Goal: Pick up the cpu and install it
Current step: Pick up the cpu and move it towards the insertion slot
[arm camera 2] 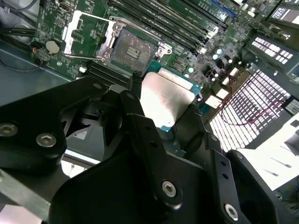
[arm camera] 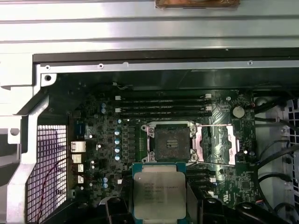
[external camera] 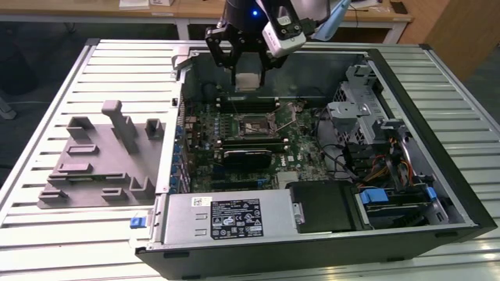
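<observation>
The cpu (arm camera: pixel 159 193), a flat square chip with a silver-grey metal top and a thin greenish rim, is clamped between the two black fingers of my end effector (arm camera: pixel 159 207). I grip it by two opposite edges, and its metal top faces the first wrist view. In the exterior view the cpu (external camera: pixel 248 81) hangs in the air inside an open computer case (external camera: pixel 461 193), above the green motherboard (external camera: pixel 301 155) and touching nothing but my fingers (external camera: pixel 230 61).

The empty socket (arm camera: pixel 169 142) lies on the motherboard near the chip and well clear of it. It is a dark square in a metal frame, and its hinged cover plate (arm camera: pixel 219 144) is swung open to one side. In the second wrist view the socket (arm camera 2: pixel 131 51) shows just past the chip's far edge. A row of long black memory slots (arm camera: pixel 161 106) runs along the socket's other side, and a round coin battery (arm camera: pixel 238 111) sits near the open cover plate.

In the exterior view a black heatsink block (external camera: pixel 248 155) sits on the motherboard on the near side of the socket. A silver power supply (external camera: pixel 226 216) with a label fills the near corner of the case, and bundled wires (external camera: pixel 383 170) lie toward the exterior view's right.

The case lies on its side on a slatted metal bench (external camera: pixel 117 64). A grey moulded tray (external camera: pixel 102 158) with raised posts rests on the bench at the exterior view's left, beside the case.
</observation>
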Robot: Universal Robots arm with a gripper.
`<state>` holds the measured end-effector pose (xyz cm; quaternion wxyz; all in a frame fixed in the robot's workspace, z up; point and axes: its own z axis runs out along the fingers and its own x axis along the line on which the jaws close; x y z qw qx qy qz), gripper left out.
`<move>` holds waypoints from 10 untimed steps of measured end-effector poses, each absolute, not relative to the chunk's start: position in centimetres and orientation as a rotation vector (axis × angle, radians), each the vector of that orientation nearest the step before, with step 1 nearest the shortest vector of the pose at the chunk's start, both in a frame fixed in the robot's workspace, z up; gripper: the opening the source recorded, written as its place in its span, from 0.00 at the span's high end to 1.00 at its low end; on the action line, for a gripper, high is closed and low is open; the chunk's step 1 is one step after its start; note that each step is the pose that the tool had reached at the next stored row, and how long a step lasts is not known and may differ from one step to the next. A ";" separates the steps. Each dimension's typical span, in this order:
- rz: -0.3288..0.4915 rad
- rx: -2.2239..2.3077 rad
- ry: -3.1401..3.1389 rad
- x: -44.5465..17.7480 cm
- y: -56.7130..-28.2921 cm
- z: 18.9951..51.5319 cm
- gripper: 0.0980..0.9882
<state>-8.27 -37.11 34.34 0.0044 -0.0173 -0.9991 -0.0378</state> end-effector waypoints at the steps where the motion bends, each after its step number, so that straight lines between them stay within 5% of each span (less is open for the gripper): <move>1: -0.118 -0.054 -3.130 -8.2 -37.1 34.2 0.50; 10: -0.118 -0.054 -3.130 -7.7 -37.1 33.0 0.50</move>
